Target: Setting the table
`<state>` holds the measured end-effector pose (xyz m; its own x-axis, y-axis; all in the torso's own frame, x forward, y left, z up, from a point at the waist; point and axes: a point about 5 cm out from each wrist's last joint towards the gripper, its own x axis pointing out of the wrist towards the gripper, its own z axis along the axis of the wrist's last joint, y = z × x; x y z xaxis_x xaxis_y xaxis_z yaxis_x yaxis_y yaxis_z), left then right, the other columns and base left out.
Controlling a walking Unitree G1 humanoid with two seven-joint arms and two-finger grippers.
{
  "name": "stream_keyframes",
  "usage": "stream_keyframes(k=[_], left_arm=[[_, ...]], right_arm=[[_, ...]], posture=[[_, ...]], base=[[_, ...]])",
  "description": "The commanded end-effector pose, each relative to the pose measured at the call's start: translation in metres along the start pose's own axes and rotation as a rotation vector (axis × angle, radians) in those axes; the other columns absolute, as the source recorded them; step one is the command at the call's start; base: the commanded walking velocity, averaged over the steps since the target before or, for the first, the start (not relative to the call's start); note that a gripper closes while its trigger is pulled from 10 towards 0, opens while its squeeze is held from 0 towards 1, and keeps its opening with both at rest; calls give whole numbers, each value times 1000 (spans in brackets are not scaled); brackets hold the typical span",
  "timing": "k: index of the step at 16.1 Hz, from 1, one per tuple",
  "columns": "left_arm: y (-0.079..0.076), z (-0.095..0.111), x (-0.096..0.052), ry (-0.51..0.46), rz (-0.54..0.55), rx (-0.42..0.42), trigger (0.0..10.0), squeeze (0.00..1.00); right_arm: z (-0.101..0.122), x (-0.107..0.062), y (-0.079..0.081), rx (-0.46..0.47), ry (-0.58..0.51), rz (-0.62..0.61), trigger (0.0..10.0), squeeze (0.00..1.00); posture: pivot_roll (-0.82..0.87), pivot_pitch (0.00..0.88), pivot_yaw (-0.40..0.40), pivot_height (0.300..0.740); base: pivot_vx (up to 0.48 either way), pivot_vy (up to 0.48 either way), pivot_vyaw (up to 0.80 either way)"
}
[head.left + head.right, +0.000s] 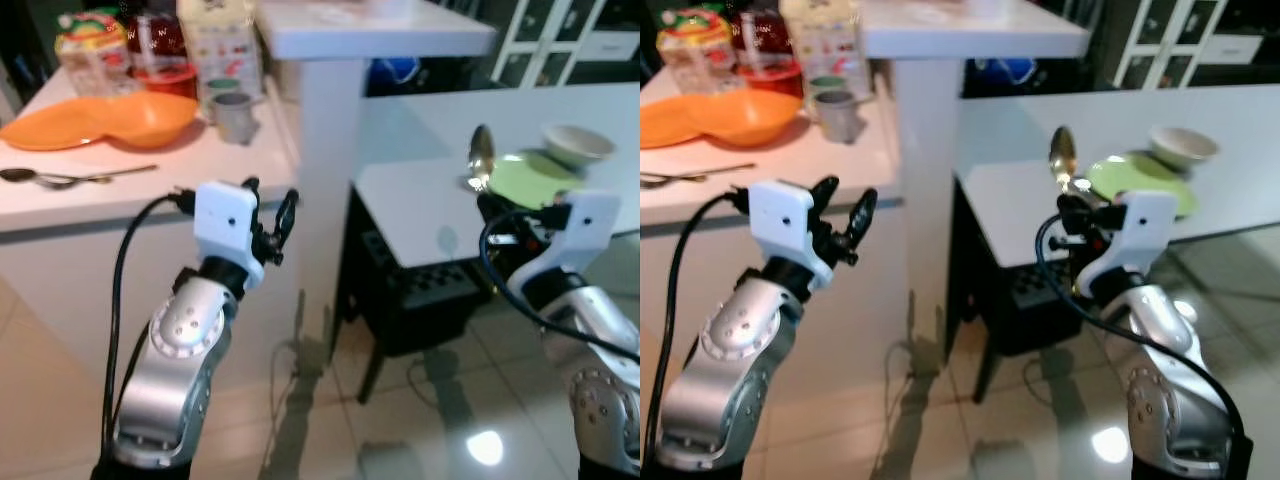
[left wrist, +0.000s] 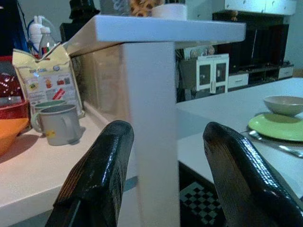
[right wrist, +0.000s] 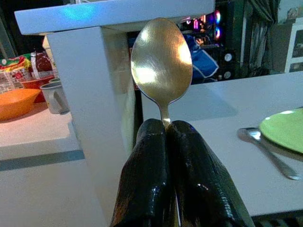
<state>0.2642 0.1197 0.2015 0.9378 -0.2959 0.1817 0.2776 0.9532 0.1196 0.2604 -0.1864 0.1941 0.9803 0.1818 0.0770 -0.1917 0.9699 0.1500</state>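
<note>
My right gripper (image 3: 165, 126) is shut on the handle of a metal spoon (image 3: 161, 61), which stands upright with its bowl up. It hangs at the near left edge of the white dining table (image 1: 420, 215). On that table lie a green plate (image 1: 530, 176), a pale bowl (image 1: 578, 143) behind it, and a second spoon (image 3: 270, 150) to the left of the plate. My left gripper (image 1: 270, 196) is raised in front of the kitchen counter (image 1: 100, 195), open, with nothing between its fingers (image 2: 97, 179).
A white pillar (image 1: 325, 180) stands between counter and table. The counter carries an orange bowl (image 1: 110, 120), a grey cup (image 1: 234, 116), food packets (image 1: 220, 40) and spoons (image 1: 60, 178). A dark crate (image 1: 430, 300) sits under the table on glossy tiles.
</note>
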Motion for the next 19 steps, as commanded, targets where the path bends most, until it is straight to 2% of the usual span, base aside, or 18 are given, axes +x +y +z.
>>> stream_keyframes(k=[1,2,3,4,6,9,11,14,17,19], left_arm=[[4,-1,-1,4,7,14,10000,0],[4,-1,-1,4,6,13,10000,0],[3,-3,1,45,7,-79,10000,0],[4,-5,1,61,11,-83,10000,0],[10,-6,2,65,57,-61,10000,0],[15,-3,4,45,95,-68,10000,0],[17,-4,5,66,100,-56,10000,0],[16,-3,4,47,89,-11,10000,0],[18,-3,2,41,90,-19,10000,0],[17,-3,3,38,87,-18,10000,0]], right_arm=[[5,2,4,-4,-27,16,10000,0],[6,2,4,-4,-29,13,10000,0],[5,2,3,7,-28,4,10000,0],[4,2,3,10,-27,2,10000,0],[4,3,3,12,-25,-1,10000,0],[4,4,1,21,-22,-14,10000,0],[4,5,1,27,-10,-9,10000,0],[2,5,1,21,10,5,10000,0],[1,5,-1,16,20,-3,10000,0],[0,6,-3,8,24,-10,10000,0]], posture=[[16,0,-19,740],[16,0,-19,740],[17,0,-18,740],[18,0,-17,740],[17,0,-17,740],[17,0,-16,740],[16,0,-16,740],[18,0,-22,740],[20,0,-23,740],[20,0,-24,740]], base=[[0,-439,0],[0,-439,0],[0,480,0],[0,480,0],[0,480,0],[0,0,0],[0,0,0],[0,0,0],[326,0,-800],[358,0,0]])
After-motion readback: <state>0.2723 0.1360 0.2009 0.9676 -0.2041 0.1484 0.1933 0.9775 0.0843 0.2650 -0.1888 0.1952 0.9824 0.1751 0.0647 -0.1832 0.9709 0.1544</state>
